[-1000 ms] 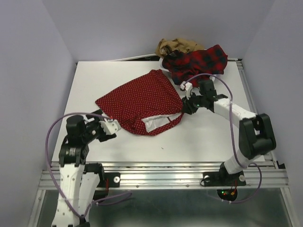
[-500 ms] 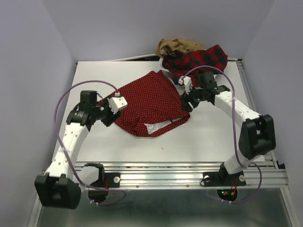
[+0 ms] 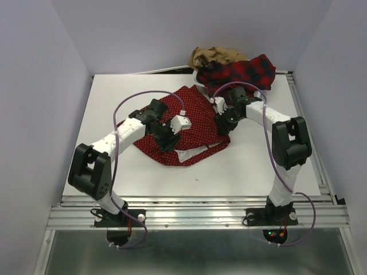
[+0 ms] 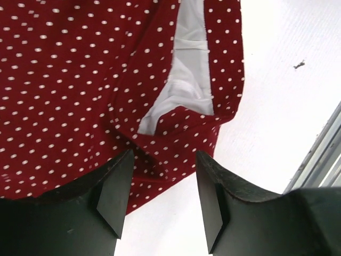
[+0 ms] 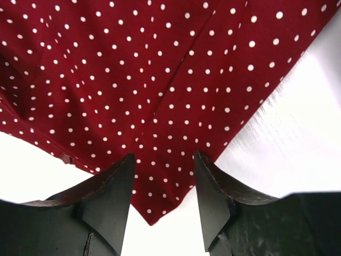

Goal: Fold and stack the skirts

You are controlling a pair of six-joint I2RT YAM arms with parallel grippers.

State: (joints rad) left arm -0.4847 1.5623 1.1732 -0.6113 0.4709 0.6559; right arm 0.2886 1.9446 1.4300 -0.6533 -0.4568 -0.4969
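Dotted skirt (image 3: 192,112) sits under both of your hands, spread near the middle of the worktop (image 3: 114,94).

Your left hand (image 4: 163,160) has its jaws partway apart with nothing between them. It is over the skirt's (image 4: 64,80) near edge. There the cloth turns back and shows white lining (image 4: 184,80). You cannot tell whether that lining carries any writing.

Your right hand (image 5: 164,160) is also partway open and holds nothing. It is above a pointed corner of the skirt (image 5: 133,69), with bare worktop (image 5: 298,133) on either side. Neither wrist view shows whether the fingertips touch the cloth.

From above, the left hand (image 3: 171,134) and right hand (image 3: 222,121) both lie over the red cloth. Their arms hide parts of the skirt, and the dark fingers are hard to pick out.

The skirt is deep red with small white dots, rumpled, and has a seam running through it.

The plaid skirt (image 3: 241,71) is bunched at the far right edge. The tan skirt (image 3: 215,55) is just behind it and partly covered. A dark speck (image 4: 299,64) lies on the worktop (image 4: 277,117) near the front.
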